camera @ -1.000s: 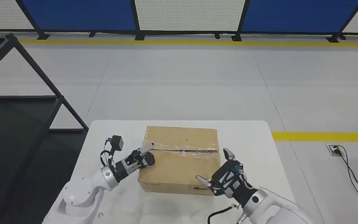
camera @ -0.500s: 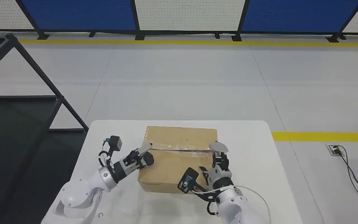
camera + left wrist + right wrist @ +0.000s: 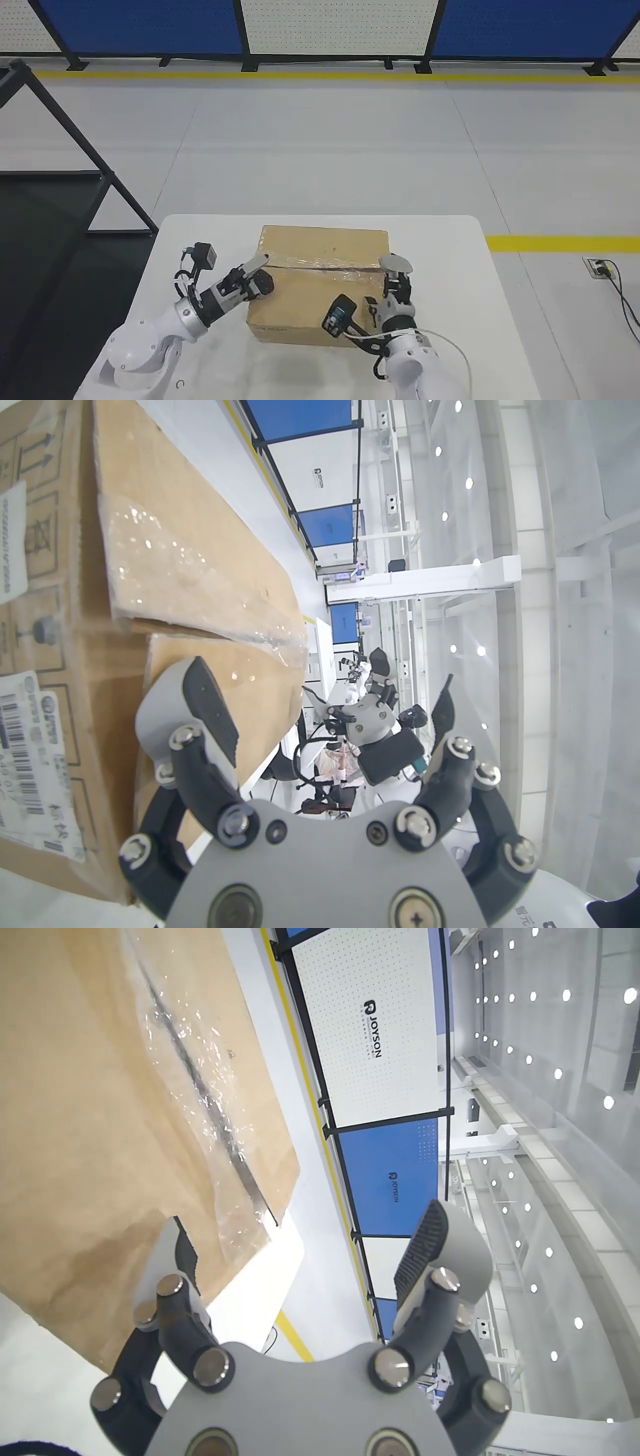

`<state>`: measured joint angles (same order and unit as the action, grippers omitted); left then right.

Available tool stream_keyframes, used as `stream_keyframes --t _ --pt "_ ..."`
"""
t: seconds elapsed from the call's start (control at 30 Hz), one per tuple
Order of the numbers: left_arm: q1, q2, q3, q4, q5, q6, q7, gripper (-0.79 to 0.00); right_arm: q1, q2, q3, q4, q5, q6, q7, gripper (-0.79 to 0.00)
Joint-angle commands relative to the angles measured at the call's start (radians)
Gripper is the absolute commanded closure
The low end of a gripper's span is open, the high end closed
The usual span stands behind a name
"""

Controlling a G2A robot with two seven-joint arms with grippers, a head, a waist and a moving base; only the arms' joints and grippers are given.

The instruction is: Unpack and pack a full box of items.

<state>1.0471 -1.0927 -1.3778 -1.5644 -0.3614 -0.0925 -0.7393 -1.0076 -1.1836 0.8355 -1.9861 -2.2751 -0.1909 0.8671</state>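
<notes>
The left end effector (image 3: 262, 274) (image 3: 322, 695) stands wide open, holding nothing. One finger (image 3: 202, 695) lies close against the upper edge of the box (image 3: 320, 280) (image 3: 190, 565) at the end nearest it, while its other finger (image 3: 444, 707) is out in free air, away from the cardboard. Whether the near finger touches the box cannot be told. Just beyond that finger, clear tape (image 3: 325, 266) (image 3: 165, 560) runs along the seam of the closed top flaps, and white labels (image 3: 30, 725) sit on the box's end face beside the finger. The right end effector (image 3: 390, 285) (image 3: 305, 1223) is at the opposite end of the box, also spread wide and holding nothing. One of its fingers (image 3: 180, 1240) sits by the box's corner, close to where the tape (image 3: 200, 1078) ends, and its other finger (image 3: 432, 1248) points off, clear of the box (image 3: 100, 1078). The box lies between the two end effectors, shut and taped, resting on the white table (image 3: 440, 250) (image 3: 280, 1253), which spreads out under and behind both. Past the table is pale floor with a yellow line (image 3: 560, 243), and farther off a row of blue panels (image 3: 140, 25).
</notes>
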Motion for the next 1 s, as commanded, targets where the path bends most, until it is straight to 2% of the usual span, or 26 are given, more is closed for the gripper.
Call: stream_keyframes --t 0.0,0.3,0.6,0.73,0.97 --pt "-0.001 0.0 0.0 0.004 -0.002 -0.002 -0.003 -0.785 0.005 -0.007 0.001 0.011 0.008 -0.007 -0.002 -0.785" --pt "-0.003 0.001 -0.006 0.016 -0.009 -0.009 -0.013 -0.785 0.028 -0.039 -0.025 0.074 -0.029 0.012 -0.03 -0.785" --pt "0.003 0.003 -0.015 0.019 -0.016 -0.016 -0.016 -0.785 0.051 -0.076 -0.018 0.11 -0.009 0.042 0.011 -0.785" --pt "0.005 0.003 -0.017 0.018 -0.021 -0.02 -0.018 -0.785 0.046 -0.085 -0.008 0.108 -0.041 0.058 0.021 -0.785" --pt "0.004 0.004 -0.018 0.02 -0.022 -0.021 -0.02 -0.785 0.005 -0.095 0.013 0.094 -0.115 0.125 -0.029 -0.785"
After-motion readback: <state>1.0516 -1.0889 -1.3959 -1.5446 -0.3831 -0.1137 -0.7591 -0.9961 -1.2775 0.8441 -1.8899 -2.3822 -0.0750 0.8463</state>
